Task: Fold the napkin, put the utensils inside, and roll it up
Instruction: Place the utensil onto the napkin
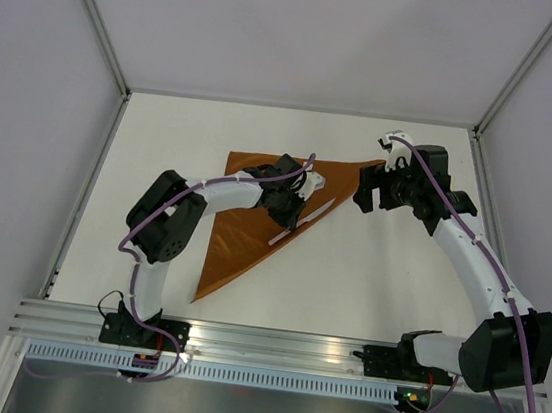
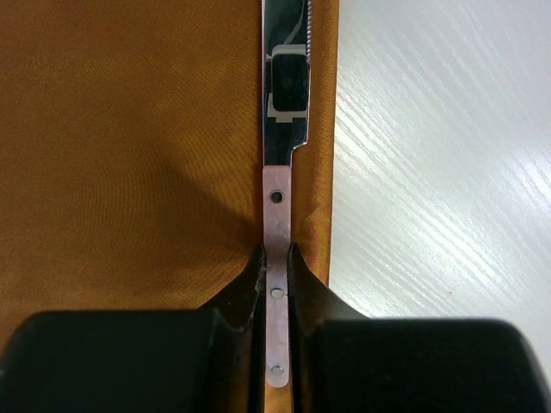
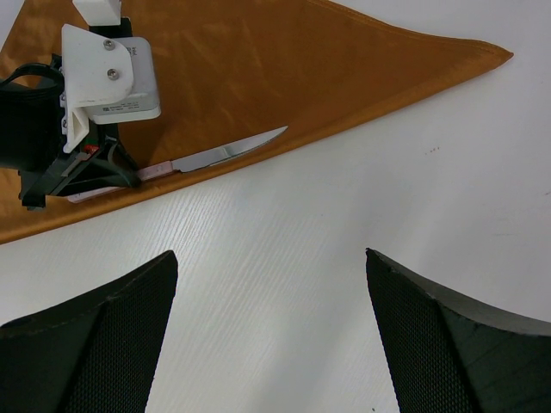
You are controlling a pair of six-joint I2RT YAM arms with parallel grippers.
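Observation:
The rust-brown napkin (image 1: 242, 238) lies folded into a triangle on the white table. A silvery knife (image 1: 306, 220) rests flat on it, close along its long right-hand edge (image 2: 323, 129). My left gripper (image 2: 276, 258) sits low over the cloth with its jaws pressed against both sides of the knife's pinkish riveted handle (image 2: 276, 211). The blade (image 3: 232, 152) points away from the gripper. My right gripper (image 3: 270, 253) hovers wide open over bare table just off the napkin's far right corner (image 3: 482, 56), with nothing between its fingers.
Grey walls and metal frame posts (image 1: 98, 13) enclose the table on three sides. A metal rail (image 1: 269, 342) with the arm bases runs along the near edge. Bare white tabletop (image 1: 368, 278) lies right of and below the napkin.

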